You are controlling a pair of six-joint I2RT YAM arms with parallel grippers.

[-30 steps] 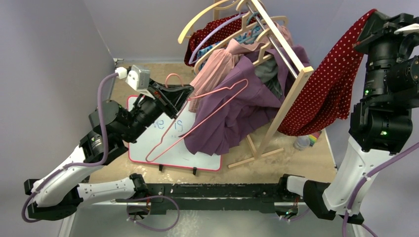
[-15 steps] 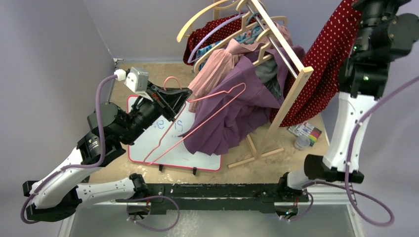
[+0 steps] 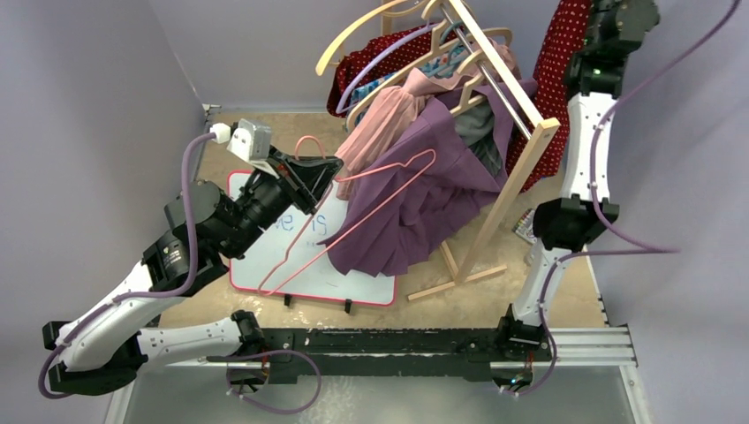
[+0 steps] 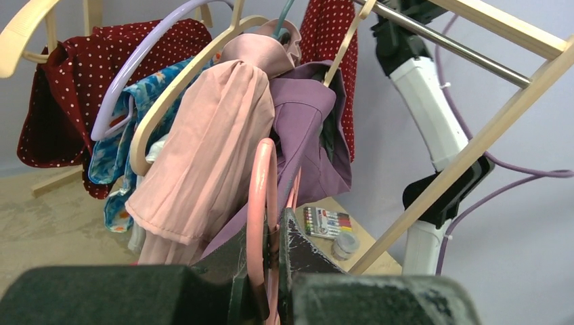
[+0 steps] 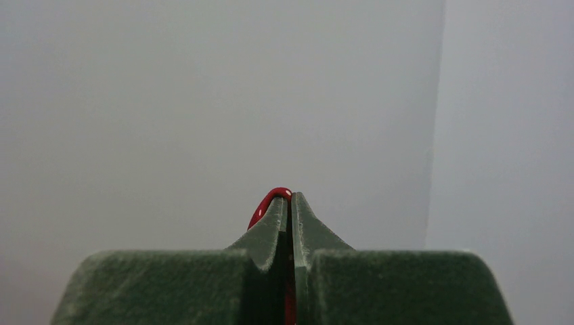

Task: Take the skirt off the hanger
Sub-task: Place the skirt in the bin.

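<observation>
The two arm bases sit at the near edge of a tan table (image 3: pixel 495 291). Just beyond them, on the left, a whiteboard (image 3: pixel 353 283) with a red border lies flat on the table.

Above the whiteboard, the left gripper (image 3: pixel 332 165) reaches toward the middle. Its fingers are pressed together on the hook of a pink wire hanger (image 4: pixel 259 189). The hanger is bare. Its triangle slants down over the whiteboard and across the front of a loose purple garment (image 3: pixel 442 190).

The purple garment hangs in folds from a wooden clothes rack (image 3: pixel 517 163) that stands in the middle of the table. Beside it on the rack are a pale pink garment (image 3: pixel 389 124), a blue patterned piece and a dark red dotted piece, each on a wooden or lilac hanger. Near the rack's right foot lie a pack of coloured markers (image 4: pixel 328 221) and a small clear plastic tub (image 4: pixel 347 242).

At the far right, the right arm stretches up tall beyond the end of the rack. The skirt (image 3: pixel 552 97), red with white dots, hangs straight down alongside this arm, well apart from the pink wire hanger. In the right wrist view, the right gripper (image 5: pixel 290 198) has its fingers closed tight on a fold of the red cloth, against a plain grey wall.
</observation>
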